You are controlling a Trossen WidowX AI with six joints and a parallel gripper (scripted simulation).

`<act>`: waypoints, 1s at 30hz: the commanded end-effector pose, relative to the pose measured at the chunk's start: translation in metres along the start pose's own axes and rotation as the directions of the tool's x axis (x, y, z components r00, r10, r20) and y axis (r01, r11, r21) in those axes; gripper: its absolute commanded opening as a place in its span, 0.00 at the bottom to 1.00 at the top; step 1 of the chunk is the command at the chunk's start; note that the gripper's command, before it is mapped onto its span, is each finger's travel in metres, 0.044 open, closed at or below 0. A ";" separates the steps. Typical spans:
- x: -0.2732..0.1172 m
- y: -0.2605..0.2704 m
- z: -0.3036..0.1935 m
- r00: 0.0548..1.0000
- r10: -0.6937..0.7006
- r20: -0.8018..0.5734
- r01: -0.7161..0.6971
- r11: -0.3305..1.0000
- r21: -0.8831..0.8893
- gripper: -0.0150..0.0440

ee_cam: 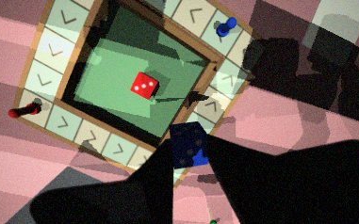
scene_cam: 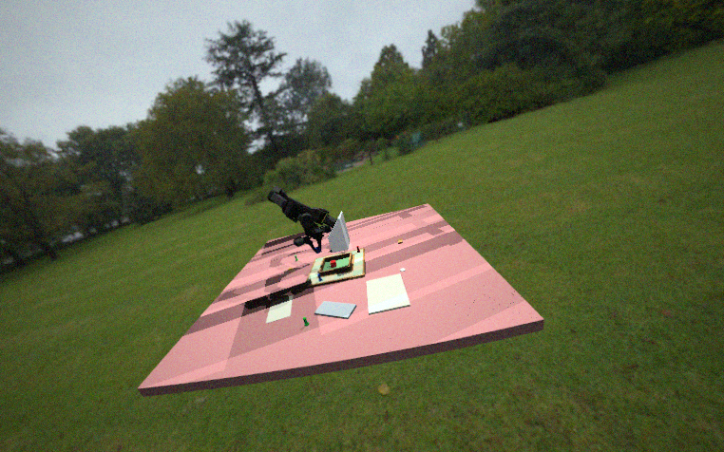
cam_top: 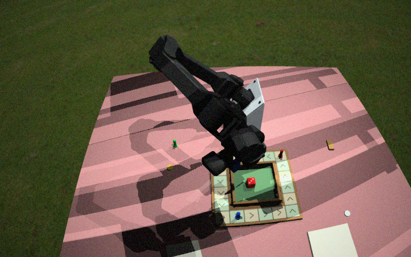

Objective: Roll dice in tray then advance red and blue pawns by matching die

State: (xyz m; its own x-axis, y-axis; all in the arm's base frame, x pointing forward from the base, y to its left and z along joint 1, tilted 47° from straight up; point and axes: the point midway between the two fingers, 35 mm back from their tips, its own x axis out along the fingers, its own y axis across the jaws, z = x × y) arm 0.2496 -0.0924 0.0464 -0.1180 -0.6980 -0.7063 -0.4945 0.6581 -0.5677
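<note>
Jaws [cam_top: 234, 165] [scene_cam: 317, 249] clenched on blue die [cam_top: 235, 166] [ee_cam: 188, 145], held above the board's far left part. Red die [cam_top: 251, 182] [scene_cam: 333, 263] [ee_cam: 144, 86] in tray [cam_top: 258, 202] [ee_cam: 191, 104], three pips up. Red pawn [cam_top: 281, 153] [scene_cam: 357, 249] [ee_cam: 24, 110]: far right corner.

three white pips mark the upward face of the red die [cam_top: 251, 182] [scene_cam: 333, 263] [ee_cam: 144, 86] in the green-floored tray [cam_top: 254, 202] [scene_cam: 336, 273] [ee_cam: 196, 96]. dark arrowheads stand on the pale squares of the game board [cam_top: 297, 209] [scene_cam: 360, 276] [ee_cam: 23, 85], pointing along its track. pips on the blue die [cam_top: 235, 166] [ee_cam: 188, 143] are too dark to count.
</note>
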 end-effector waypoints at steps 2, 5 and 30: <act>0.004 0.019 0.012 1.000 0.005 -0.004 -0.006 0.985 -0.174 0.25; 0.006 0.029 0.018 1.000 0.003 -0.005 -0.004 0.962 -0.275 0.25; 0.022 0.099 0.046 0.999 -0.027 -0.017 0.002 0.584 -0.811 0.25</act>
State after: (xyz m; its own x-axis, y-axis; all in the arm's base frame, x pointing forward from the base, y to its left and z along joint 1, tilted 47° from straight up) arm 0.2389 -0.0308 -0.0426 -0.1158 -0.7227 -0.6814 -0.9861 0.1661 -0.0085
